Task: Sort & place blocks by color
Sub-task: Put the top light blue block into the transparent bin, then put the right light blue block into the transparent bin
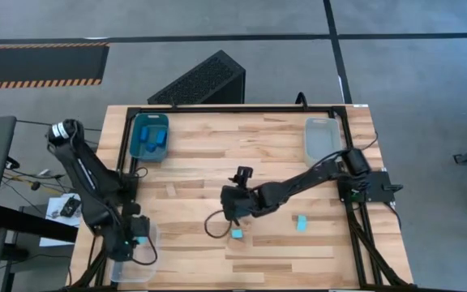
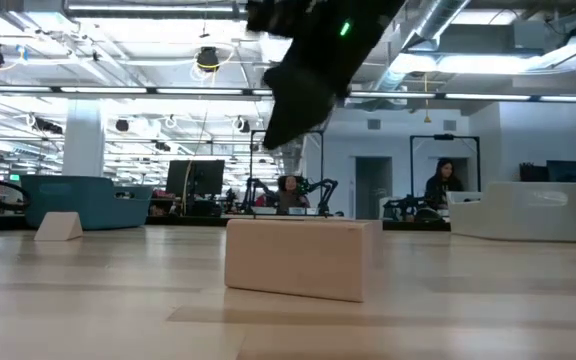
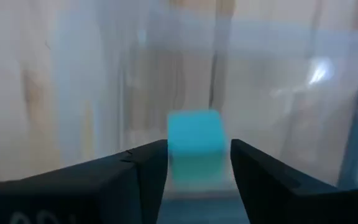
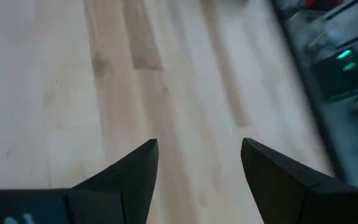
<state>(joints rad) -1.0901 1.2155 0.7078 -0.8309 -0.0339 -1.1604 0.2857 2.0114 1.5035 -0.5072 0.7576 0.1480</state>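
Tan block (image 2: pixel 301 258) (foreground), teal bin (image 2: pixel 86 201) behind

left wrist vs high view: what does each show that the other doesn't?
Left wrist only: a cyan block between the left gripper's parted fingers, over a clear bin wall.

High only: the right gripper at mid-table near a second cyan block, a third cyan block farther right, the teal bin with dark blue blocks and another clear bin.

Both: the left gripper at the front-left clear bin, on a wood table.
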